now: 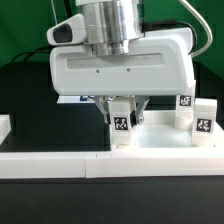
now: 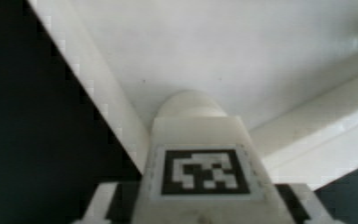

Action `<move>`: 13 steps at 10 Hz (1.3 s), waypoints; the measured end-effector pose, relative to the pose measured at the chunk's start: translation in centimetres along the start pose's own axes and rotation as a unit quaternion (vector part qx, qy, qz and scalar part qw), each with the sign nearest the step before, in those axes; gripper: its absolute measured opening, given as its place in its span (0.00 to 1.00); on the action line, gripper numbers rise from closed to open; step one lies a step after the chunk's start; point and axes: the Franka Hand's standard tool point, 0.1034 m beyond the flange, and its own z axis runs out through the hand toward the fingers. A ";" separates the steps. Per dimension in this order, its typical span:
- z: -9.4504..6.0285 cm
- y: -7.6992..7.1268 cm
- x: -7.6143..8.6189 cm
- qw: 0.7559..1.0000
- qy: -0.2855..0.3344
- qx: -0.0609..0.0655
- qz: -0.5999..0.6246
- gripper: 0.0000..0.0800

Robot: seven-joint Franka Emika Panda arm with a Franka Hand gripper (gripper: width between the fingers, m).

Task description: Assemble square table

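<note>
Mid-assembly, judging by the layout: fitting one leg to the square table. End effector (image 1: 121, 112) clamped on a tagged leg peg (image 1: 121, 128), fingers closed against its sides, peg upright and hanging straight below the palm. Same peg filling the wrist view (image 2: 201, 150), tag facing the camera, rounded tip pointing away toward the panel. Directly beneath the end effector, the large white panel (image 1: 150, 150) lying flat on the black counter (image 1: 30, 90); raised rim visible in the wrist view (image 2: 87, 70) just beside the peg's tip. Whether the tip already touches the panel or sits in a corner socket: cannot tell, contact hidden by the peg itself. Off to one side of the end effector, toward the exterior view's right, two more tagged pegs (image 1: 201, 126) standing near each other.

Next move, likely: centring the tip over a corner socket, holding the peg vertical, then pressing down and turning with the grip released and retaken. Any tilt risks jamming.
</note>
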 end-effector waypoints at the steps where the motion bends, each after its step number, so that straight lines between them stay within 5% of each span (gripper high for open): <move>1: 0.0 -0.1 -0.1 0.998 -0.002 -0.003 0.069 0.33; 4: 0.1 -0.1 0.0 0.937 -0.010 -0.016 0.350 0.34; 7: 0.2 -0.1 0.0 0.810 -0.023 -0.002 0.587 0.34; 9: 0.2 -0.2 -0.1 0.789 -0.023 -0.002 0.613 0.34; 11: 0.2 -0.3 -0.1 0.810 -0.023 -0.001 0.585 0.34; 12: 0.0 -0.7 0.2 0.860 -0.009 0.011 0.510 0.59; 13: -0.2 -1.0 0.6 0.902 0.013 0.032 0.431 0.75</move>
